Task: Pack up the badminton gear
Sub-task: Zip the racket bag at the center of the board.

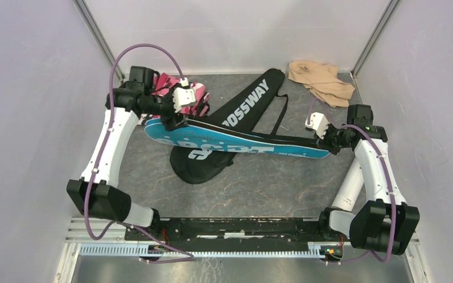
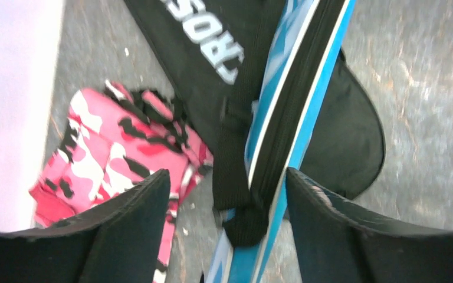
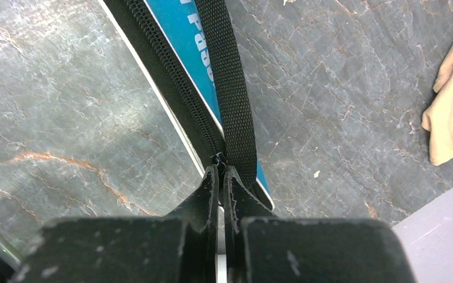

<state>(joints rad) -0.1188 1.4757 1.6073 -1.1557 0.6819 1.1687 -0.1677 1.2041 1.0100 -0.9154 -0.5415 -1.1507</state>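
Covers, 2 — blue cover [image 1: 236, 144] over black cover [image 1: 245, 106]. Cloths, 2 — pink cloth [image 1: 197, 94], beige cloth [image 1: 321, 79], both beyond the blue cover. Left end effector [image 2: 227, 177] released; right end effector [image 3: 221, 171] clenched on the blue cover's tip.

A pink camouflage cloth [image 2: 109, 156] lies crumpled on the grey marbled worktop [image 1: 271, 186], just beside the left jaws. A beige cloth [image 1: 322, 82] sits bunched near the far wall, off to one side of the right jaws and well apart from them.

walls [image 1: 29, 88] — pale lilac, plain | table [image 1: 271, 188] — grey marbled, veined
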